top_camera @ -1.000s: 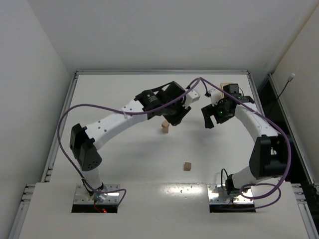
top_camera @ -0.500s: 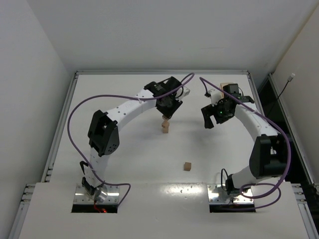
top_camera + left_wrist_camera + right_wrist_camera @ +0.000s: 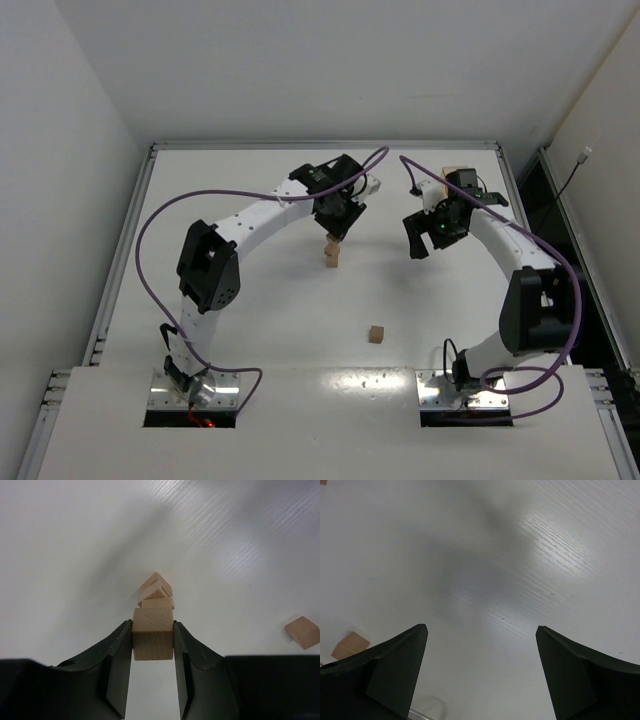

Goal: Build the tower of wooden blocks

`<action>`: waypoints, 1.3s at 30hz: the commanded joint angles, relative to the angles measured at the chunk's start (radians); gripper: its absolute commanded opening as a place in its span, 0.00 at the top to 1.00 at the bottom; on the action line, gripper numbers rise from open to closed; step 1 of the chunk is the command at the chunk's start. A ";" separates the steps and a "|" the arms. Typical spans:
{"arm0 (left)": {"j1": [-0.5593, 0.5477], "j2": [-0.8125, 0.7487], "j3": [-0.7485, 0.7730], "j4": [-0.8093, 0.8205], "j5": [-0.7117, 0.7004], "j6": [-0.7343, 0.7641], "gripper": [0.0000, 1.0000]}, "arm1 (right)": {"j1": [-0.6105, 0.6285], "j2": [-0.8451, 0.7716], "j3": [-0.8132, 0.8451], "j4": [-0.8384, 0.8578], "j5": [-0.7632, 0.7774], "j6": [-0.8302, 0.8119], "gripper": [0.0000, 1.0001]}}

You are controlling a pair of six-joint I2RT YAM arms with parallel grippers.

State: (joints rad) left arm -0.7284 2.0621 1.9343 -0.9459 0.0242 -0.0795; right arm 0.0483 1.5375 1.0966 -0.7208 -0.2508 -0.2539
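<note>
My left gripper (image 3: 333, 236) is shut on a light-brown wooden cube (image 3: 153, 640) and holds it directly over a small stack of wooden cubes (image 3: 156, 593) at the middle of the table. I cannot tell whether the held cube touches the stack (image 3: 331, 259). One loose cube (image 3: 375, 334) lies nearer the arm bases; it also shows in the left wrist view (image 3: 302, 631). My right gripper (image 3: 424, 238) is open and empty, to the right of the stack; its jaws (image 3: 481, 627) stand wide apart over bare table.
An amber object (image 3: 455, 172) sits at the back right behind the right arm. A light-brown shape (image 3: 351, 645) shows at the left edge of the right wrist view. The white table (image 3: 250, 320) has raised rails along its sides.
The left arm has swung its elbow up and lowered its gripper over the stack, with the cube in it. In the last half second it has moved only slightly. The right arm has not moved.
</note>
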 commanded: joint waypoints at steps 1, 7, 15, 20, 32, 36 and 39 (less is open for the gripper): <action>0.007 -0.023 -0.017 0.002 0.014 -0.017 1.00 | 0.005 0.003 0.036 0.009 -0.024 0.010 0.12; 0.007 -0.034 -0.046 0.002 0.023 -0.017 1.00 | 0.005 0.012 0.045 0.009 -0.024 0.010 0.12; 0.007 -0.034 -0.064 0.002 0.023 -0.017 1.00 | 0.005 0.012 0.045 0.009 -0.024 0.010 0.12; 0.007 -0.043 -0.086 0.012 0.023 -0.026 0.72 | 0.005 0.012 0.045 0.009 -0.024 0.010 0.12; 0.017 -0.121 -0.101 0.064 0.014 -0.068 0.13 | 0.005 0.003 0.054 -0.014 -0.071 -0.030 0.12; 0.058 -0.308 -0.193 0.253 -0.015 -0.133 0.06 | 0.062 -0.048 0.007 -0.042 -0.136 -0.157 0.12; 0.101 -0.376 -0.178 0.285 -0.059 -0.202 0.01 | 0.140 -0.118 -0.056 -0.071 -0.136 -0.266 0.12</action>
State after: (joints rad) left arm -0.6796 1.8256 1.7241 -0.7982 0.0177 -0.1894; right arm 0.1226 1.5154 1.0805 -0.7486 -0.3218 -0.3809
